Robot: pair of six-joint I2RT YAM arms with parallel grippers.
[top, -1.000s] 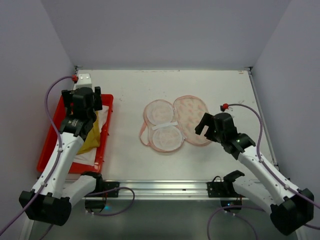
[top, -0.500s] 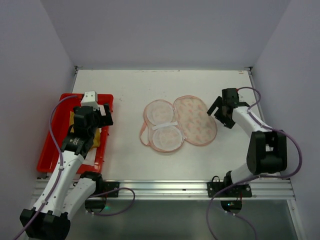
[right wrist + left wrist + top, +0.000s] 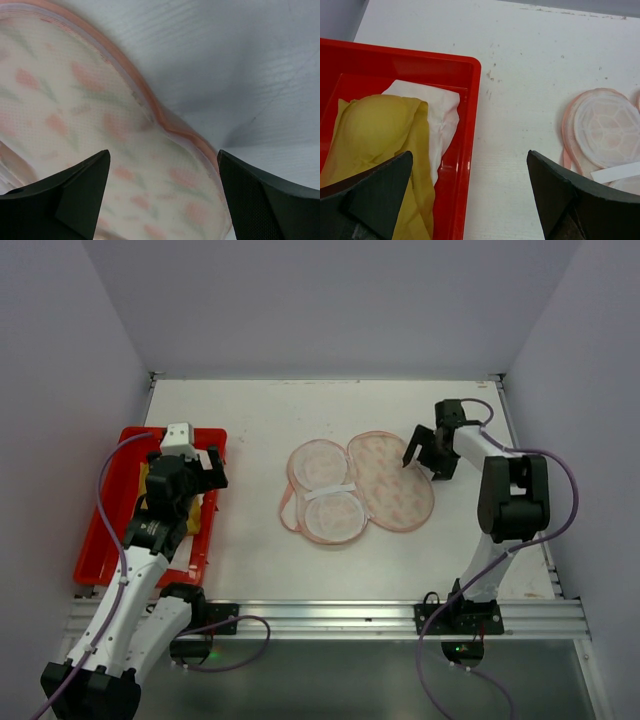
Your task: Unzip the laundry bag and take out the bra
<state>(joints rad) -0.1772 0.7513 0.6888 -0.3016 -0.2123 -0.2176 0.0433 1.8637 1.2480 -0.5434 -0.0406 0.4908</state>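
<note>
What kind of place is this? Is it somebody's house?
Probably a robot lab bench, not a house: a left arm and a right arm bolted to a white table, plain walls boxing it in.

Top camera looks down over the whole bench point(image 3: 260, 410); both wrist cameras sit closer, each catching the laundry bag point(image 3: 385, 480).

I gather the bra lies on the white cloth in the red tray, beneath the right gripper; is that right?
Not quite: the left wrist view shows it is the left gripper that hangs over the bra. The right gripper is over the laundry bag. The bra does lie on the white cloth in the red tray.
</note>
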